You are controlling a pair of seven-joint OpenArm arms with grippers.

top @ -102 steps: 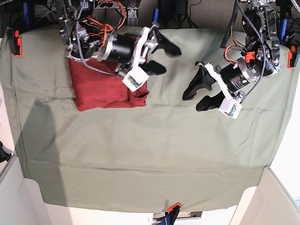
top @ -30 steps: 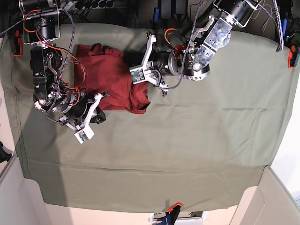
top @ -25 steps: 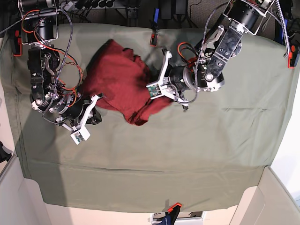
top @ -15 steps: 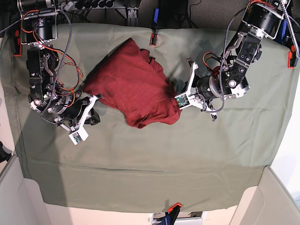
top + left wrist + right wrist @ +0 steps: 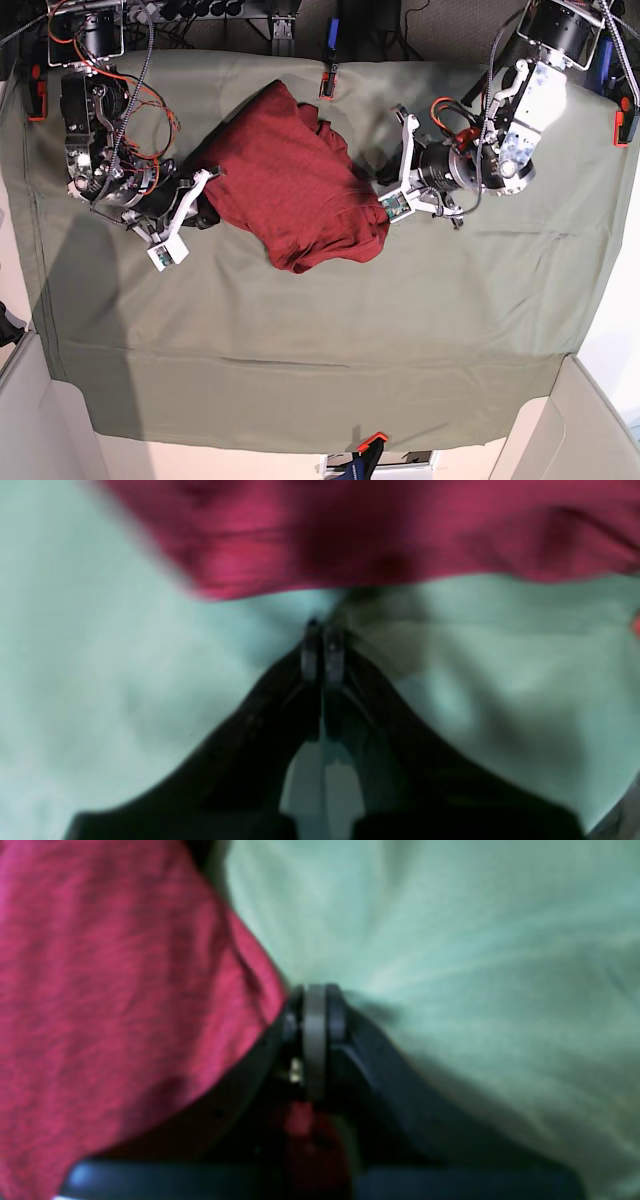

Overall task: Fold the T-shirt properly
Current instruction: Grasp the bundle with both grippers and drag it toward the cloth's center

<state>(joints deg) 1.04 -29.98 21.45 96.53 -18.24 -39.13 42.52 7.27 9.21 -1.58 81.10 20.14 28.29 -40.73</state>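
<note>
On the pale green cloth sheet [image 5: 330,330] the T-shirt [image 5: 290,190] lies bunched, flanked by 2 low arms: right gripper [image 5: 205,195] clamped on its edge, left gripper [image 5: 385,195] closed beside it.

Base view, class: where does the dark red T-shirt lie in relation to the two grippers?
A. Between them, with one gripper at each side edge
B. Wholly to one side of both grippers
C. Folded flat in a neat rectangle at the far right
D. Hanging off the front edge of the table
A: the T-shirt lies bunched on the pale green cloth sheet, with the right gripper at one edge and the left gripper at the other.
</note>
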